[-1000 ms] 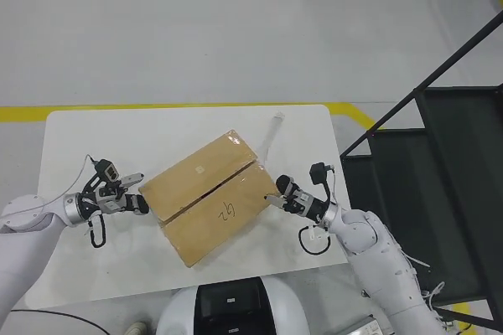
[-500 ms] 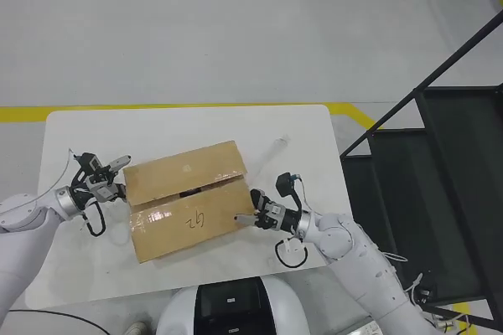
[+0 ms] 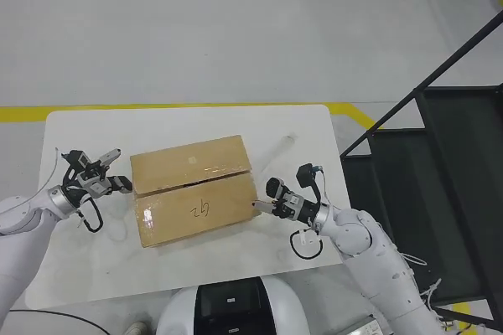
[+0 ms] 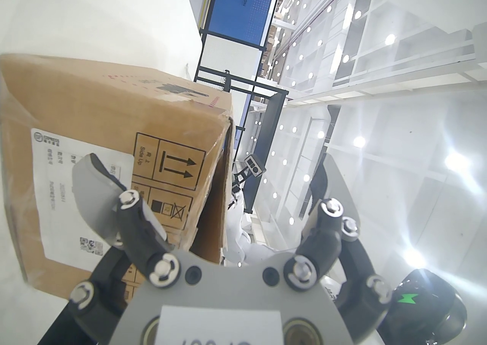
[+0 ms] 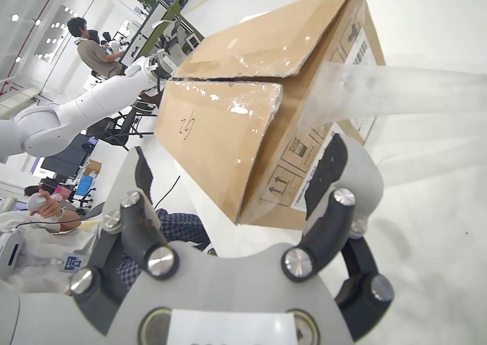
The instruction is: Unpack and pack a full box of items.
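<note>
A brown cardboard box [image 3: 193,188] lies on the white table [image 3: 84,268], its two top flaps down with a slit along the taped seam and a handwritten mark on the near flap. My left gripper [image 3: 120,172] stands open at the box's left end. In the left wrist view, one finger [image 4: 97,179] rests against the labelled end face of the box [image 4: 95,114]. My right gripper [image 3: 266,197] is open at the right end. In its own view, the right gripper [image 5: 243,171] straddles the near corner of the box [image 5: 228,95]. A clear tape strip [image 5: 399,87] trails off that end.
The loose tape strip [image 3: 277,151] lies across the table toward its far right corner. A dark metal stair frame [image 3: 427,142] stands beyond the table's right edge. Bare table surface lies in front of and behind the box.
The box has turned from a diagonal lie to nearly parallel with the table's front edge, and in the last half second slid slightly right. Both grippers followed its ends.
</note>
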Robot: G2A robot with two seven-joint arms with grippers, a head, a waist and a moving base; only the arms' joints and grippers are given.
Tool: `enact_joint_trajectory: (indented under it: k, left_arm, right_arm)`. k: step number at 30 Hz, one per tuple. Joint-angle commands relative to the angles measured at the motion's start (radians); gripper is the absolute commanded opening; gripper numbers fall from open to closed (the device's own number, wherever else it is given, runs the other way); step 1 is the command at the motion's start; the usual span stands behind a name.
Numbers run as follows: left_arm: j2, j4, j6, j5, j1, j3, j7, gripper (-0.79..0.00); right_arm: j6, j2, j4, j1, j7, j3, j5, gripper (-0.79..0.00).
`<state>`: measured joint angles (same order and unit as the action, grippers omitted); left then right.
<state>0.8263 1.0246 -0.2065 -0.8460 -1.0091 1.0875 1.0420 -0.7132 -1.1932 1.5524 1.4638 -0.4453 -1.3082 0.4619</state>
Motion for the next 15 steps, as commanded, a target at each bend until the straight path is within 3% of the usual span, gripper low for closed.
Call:
enact_joint_trajectory:
  k: [1, 9, 15]
  left_arm:
    - [0.003, 0.012, 0.007, 0.003, 0.0, 0.001, -0.007, 0.0]
    - [0.03, 0.031, 0.024, 0.035, 0.063, -0.023, -0.03, 0.0]
    - [0.061, -0.011, 0.03, 0.055, 0.138, -0.061, -0.056, 0.0]
  right_arm:
    - [-0.005, 0.003, 0.01, 0.009, -0.022, 0.002, -0.012, 0.0]
    - [-0.009, 0.017, 0.051, 0.048, -0.083, -0.003, -0.039, 0.0]
    - [-0.011, 0.028, 0.074, 0.082, -0.119, -0.013, -0.072, 0.0]
